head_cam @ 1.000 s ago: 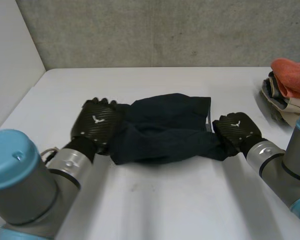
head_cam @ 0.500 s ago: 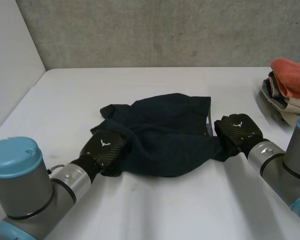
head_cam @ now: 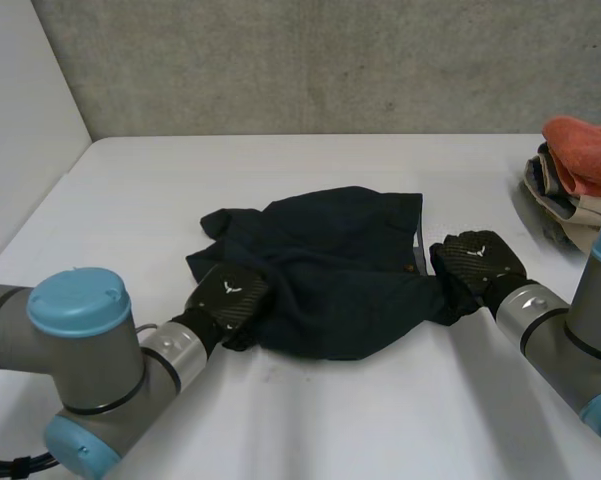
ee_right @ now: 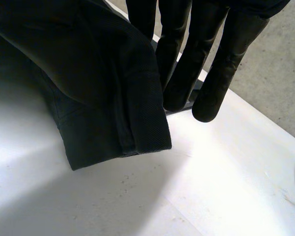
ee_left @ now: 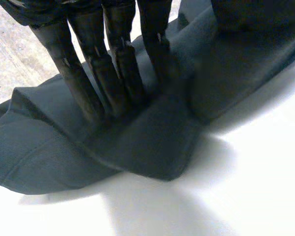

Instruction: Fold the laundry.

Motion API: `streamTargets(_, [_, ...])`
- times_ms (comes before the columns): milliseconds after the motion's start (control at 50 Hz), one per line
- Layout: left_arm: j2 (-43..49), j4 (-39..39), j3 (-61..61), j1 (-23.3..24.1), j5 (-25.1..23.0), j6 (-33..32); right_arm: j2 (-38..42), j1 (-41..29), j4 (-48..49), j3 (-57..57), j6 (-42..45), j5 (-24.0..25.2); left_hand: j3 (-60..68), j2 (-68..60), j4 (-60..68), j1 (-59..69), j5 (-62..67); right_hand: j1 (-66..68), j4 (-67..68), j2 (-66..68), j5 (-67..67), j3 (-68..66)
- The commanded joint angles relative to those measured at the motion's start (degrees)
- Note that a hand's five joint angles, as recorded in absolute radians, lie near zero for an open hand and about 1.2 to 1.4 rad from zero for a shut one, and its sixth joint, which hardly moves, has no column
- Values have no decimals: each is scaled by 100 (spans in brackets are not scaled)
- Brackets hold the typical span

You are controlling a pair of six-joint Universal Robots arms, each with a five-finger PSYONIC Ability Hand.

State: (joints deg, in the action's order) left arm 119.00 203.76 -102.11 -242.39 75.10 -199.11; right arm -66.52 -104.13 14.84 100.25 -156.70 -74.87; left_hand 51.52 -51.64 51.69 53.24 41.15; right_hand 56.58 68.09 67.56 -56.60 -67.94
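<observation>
Head view: dark cloth (head_cam: 340, 270) crumpled mid table (head_cam: 280, 170), left hand (head_cam: 230, 295) on its near left edge, right hand (head_cam: 475, 258) at its right corner. Left wrist view: fingers (ee_left: 113, 73) straight, side by side, pressing into a fold. Right wrist view: fingers (ee_right: 206, 69) straight and close together, cloth corner raised off table, pinched at thumb side. Pile of clothes (head_cam: 580, 180) at far right

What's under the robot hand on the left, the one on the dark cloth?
The left robot hand presses straight fingers on the near edge of the dark garment; the white table beneath is covered there.
</observation>
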Motion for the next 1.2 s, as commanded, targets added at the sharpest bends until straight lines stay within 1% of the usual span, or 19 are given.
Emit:
streamTargets(20, [-17, -47, 209, 139, 681, -31, -45, 16, -25, -41, 104, -54, 2848, -2836, 2831, 2676, 2885, 2342, 1191, 1244, -1340, -1206])
streamTargets(80, [-482, -134, 166, 183, 971, -93, -124, 24, -130, -94, 165, -46, 2848, -2836, 2831, 2676, 2885, 2342, 1191, 1244, -1340, -1206])
streamTargets(180, [-1589, -906, -89, 263, 1113, -269, -1097, -37, -1234, -182, 1120, -11, 2848, -2836, 2831, 2676, 2885, 2342, 1191, 1244, -1340, -1206])
streamTargets(280, [-2714, -2180, -230, 315, 1113, -304, -1697, -55, -2318, -138, 2212, -37, 2848, -2836, 2831, 2676, 2885, 2342, 1191, 1244, -1340, -1206])
streamTargets(300, [-3081, -2835, -282, 307, 1121, -304, -1750, -72, -2519, -129, 2388, -45, 2848, -2836, 2831, 2676, 2885, 2342, 1191, 1244, -1340, -1206])
streamTargets(320, [-3129, -2911, -283, 307, 1121, -304, -1794, -72, -2678, -112, 2529, -46, 2848, -2836, 2831, 2676, 2885, 2342, 1191, 1244, -1340, -1206])
streamTargets(420, [-3533, -4410, -397, 307, 1113, -339, -2198, -230, -4232, -15, 3565, -81, 2848, -2836, 2831, 2676, 2885, 2342, 1191, 1244, -1340, -1206])
streamTargets(480, [-3454, -4591, -467, 307, 1121, -348, -2172, -239, -4586, -32, 3760, -37, 2848, -2836, 2831, 2676, 2885, 2342, 1191, 1244, -1340, -1206])
streamTargets(540, [-3139, -4407, -494, 307, 1121, -506, -2067, -231, -4543, -59, 3769, -46, 2848, -2836, 2831, 2676, 2885, 2342, 1191, 1244, -1340, -1206])
streamTargets(620, [-2322, -3783, -222, 271, 1183, -971, -1322, -248, -4298, -286, 3769, -98, 2848, -2836, 2831, 2676, 2885, 2342, 1191, 1244, -1340, -1206])
streamTargets(640, [-2155, -3643, -108, 263, 1209, -1050, -963, -266, -4158, -531, 3752, -159, 2848, -2836, 2831, 2676, 2885, 2342, 1191, 1244, -1340, -1206])
streamTargets(740, [-1205, -2746, 902, 245, 1630, -1586, -240, -599, -3674, -1664, 3533, -633, 2848, -2836, 2831, 2676, 2885, 2342, 1191, 1244, -1340, -1206])
streamTargets(800, [-679, -2106, 2120, 228, 1999, -2174, 121, -802, -3182, -2676, 3304, -1003, 2848, -2836, 2831, 2676, 2885, 2342, 1191, 1244, -1340, -1206])
streamTargets(880, [-282, -1201, 3651, 210, 2027, -2615, 359, -846, -2260, -3845, 3110, -1153, 2848, -2836, 2831, 2676, 2885, 2342, 1191, 1244, -1340, -1206])
streamTargets(920, [-211, -778, 4127, 192, 1992, -2694, 385, -828, -1394, -4362, 3005, -1144, 2848, -2836, 2831, 2676, 2885, 2342, 1191, 1244, -1340, -1206])
streamTargets(940, [-115, -280, 4582, 157, 1913, -2756, 385, -828, -1040, -4496, 2961, -1144, 2848, -2836, 2831, 2676, 2885, 2342, 1191, 1244, -1340, -1206])
streamTargets(1020, [-70, 785, 5244, -27, 1510, -2695, 324, -872, 894, -4691, 2732, -1048, 2848, -2836, 2831, 2676, 2885, 2342, 1191, 1244, -1340, -1206])
streamTargets(1080, [-79, 1209, 5359, -115, 1394, -2598, 315, -881, 1992, -4717, 2688, -942, 2848, -2836, 2831, 2676, 2885, 2342, 1191, 1244, -1340, -1206])
streamTargets(1200, [-105, 1404, 5044, -133, 1481, -2115, 517, -951, 2005, -4735, 2671, -889, 2848, -2836, 2831, 2676, 2885, 2342, 1191, 1244, -1340, -1206])
